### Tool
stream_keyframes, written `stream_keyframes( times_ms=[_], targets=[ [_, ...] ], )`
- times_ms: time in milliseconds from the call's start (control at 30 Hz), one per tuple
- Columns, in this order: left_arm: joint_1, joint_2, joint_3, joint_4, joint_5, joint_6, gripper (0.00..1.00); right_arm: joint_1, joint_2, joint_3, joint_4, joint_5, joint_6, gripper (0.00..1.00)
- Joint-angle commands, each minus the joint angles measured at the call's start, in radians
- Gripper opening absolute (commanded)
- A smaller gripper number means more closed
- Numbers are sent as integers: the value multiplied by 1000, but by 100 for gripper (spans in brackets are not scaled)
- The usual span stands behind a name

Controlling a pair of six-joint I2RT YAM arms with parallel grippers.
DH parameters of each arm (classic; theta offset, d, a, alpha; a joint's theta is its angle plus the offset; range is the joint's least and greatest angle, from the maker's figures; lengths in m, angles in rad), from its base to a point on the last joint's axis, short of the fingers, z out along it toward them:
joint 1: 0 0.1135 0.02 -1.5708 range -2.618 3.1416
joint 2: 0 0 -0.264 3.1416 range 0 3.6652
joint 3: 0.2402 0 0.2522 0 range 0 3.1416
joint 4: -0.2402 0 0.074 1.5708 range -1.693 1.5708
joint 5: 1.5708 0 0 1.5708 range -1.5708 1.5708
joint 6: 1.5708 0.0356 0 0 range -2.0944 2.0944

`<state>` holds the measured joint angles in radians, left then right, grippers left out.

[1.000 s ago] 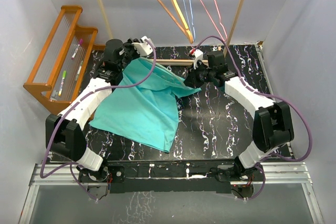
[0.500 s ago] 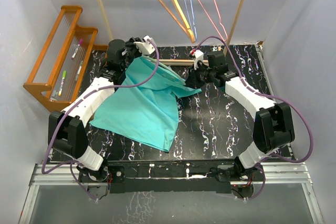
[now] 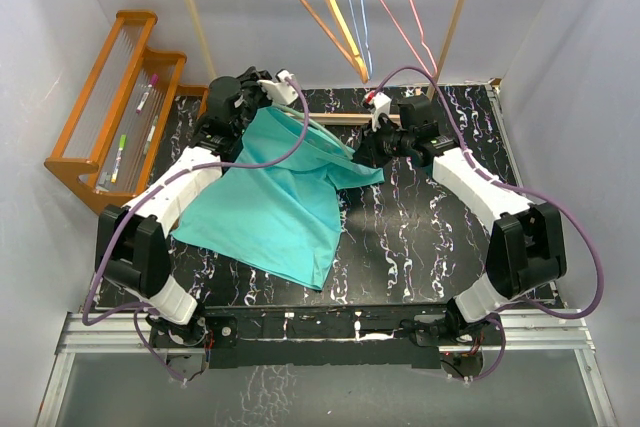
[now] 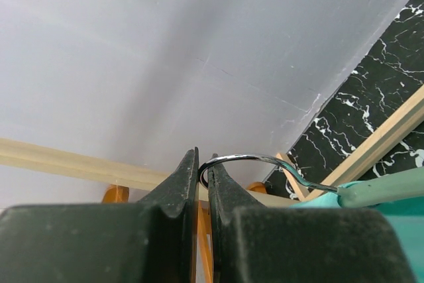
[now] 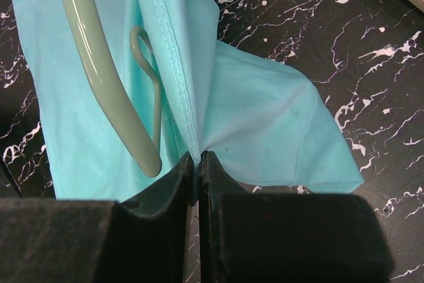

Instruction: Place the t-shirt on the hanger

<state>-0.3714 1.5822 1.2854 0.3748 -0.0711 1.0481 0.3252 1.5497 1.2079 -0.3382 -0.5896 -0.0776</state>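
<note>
Has the t-shirt [image 3: 270, 209] spread over the left half of the black marbled desk [image 3: 420, 237], far edge lifted off the surface and bunched between the two arms, near edge lying flat and reaching toward the arm bases. Has the hanger [image 5: 99, 64] tucked partly inside that raised cloth: shows one pale green arm and a small inner loop against the teal fabric in the right wrist view, rounded end just beside the fingertips. Grips the hanger's chrome hook [image 4: 265, 160] with the left tool [image 4: 203, 164], jaws closed down on the wire near its tip, at the far left of the desk close to the back wall. Pinches a stitched fold of the t-shirt in the right tool [image 5: 197, 157], jaws pressed together with only cloth between, a sleeve fanning out onto the desk just beyond. Further out, carries a wooden rail [image 3: 335, 118] along the desk's far edge. Has an orange wooden rack [image 3: 110, 97] with a few markers [image 3: 147, 92] to the left of the desk. Above the far edge, has an orange wooden hanger [image 3: 320, 7], a blue wire hanger [image 3: 355, 22] and a pink wire hanger [image 3: 398, 22] dangling side by side
</note>
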Motion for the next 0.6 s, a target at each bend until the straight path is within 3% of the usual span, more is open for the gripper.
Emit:
stream_keyframes(
  times_ms=[0,400,567],
  targets=[
    [13,-14,-18,140,-88,111,0,-9,-47,38,-34,25,-14,8],
    [-49,-56,-153,277,-67,253,0,-9,-44,62,-55,35,-14,8],
    [-53,-21,-101,268,-112,232,0,-8,-37,66,-67,32,-19,8]
  ],
)
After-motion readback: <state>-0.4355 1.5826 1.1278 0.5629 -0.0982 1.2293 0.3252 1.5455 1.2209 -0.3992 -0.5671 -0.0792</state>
